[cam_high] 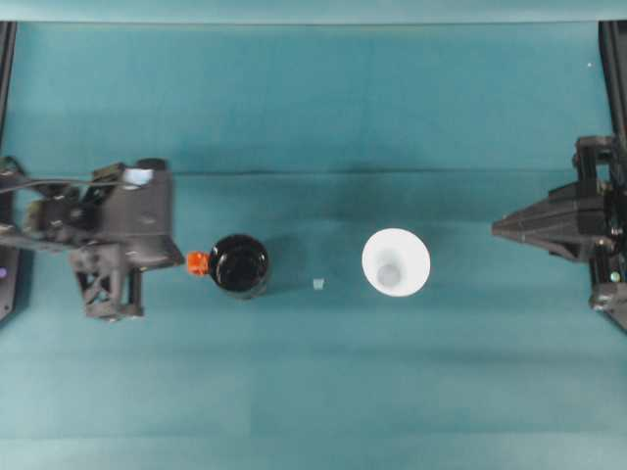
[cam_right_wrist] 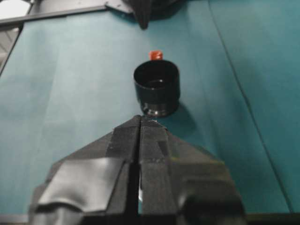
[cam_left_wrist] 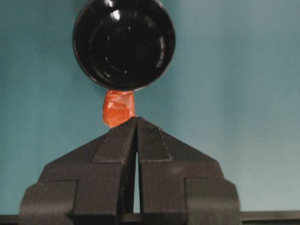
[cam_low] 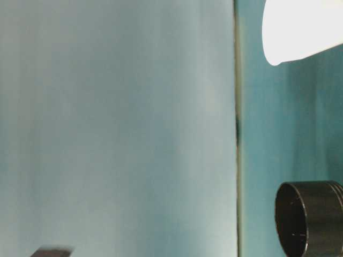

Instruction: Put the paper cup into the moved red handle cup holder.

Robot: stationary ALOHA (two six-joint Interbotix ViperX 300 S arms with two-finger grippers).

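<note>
**Cup and holder stand apart on the teal bench, both pincers pressed together**

From above, the red handle cup holder (cam_high: 238,264) stands upright left of the bench's middle, a glossy black cylinder with its open mouth up and nothing inside it. Its red-orange handle tab (cam_high: 197,262) sticks out toward the left arm. The left pincer (cam_high: 179,260) sits just beside that tab; in the left wrist view its two black fingers (cam_left_wrist: 119,145) lie pressed together, their tips right at the tab's end, though I cannot tell whether they touch it. They are not pinching it.

The paper cup (cam_high: 396,261) stands upright to the right of the middle, well apart from the holder, its wide white rim up and its greyish base visible inside. A tiny pale speck (cam_high: 318,284) lies on the teal cloth (cam_high: 313,392) between the two.

The right pincer (cam_high: 498,228) hangs near the right edge, pointing toward the cup but clear of it. In the right wrist view its taped fingers (cam_right_wrist: 126,140) are closed flat against each other with nothing between them, and the holder stands ahead with its tab on the far side.
</note>
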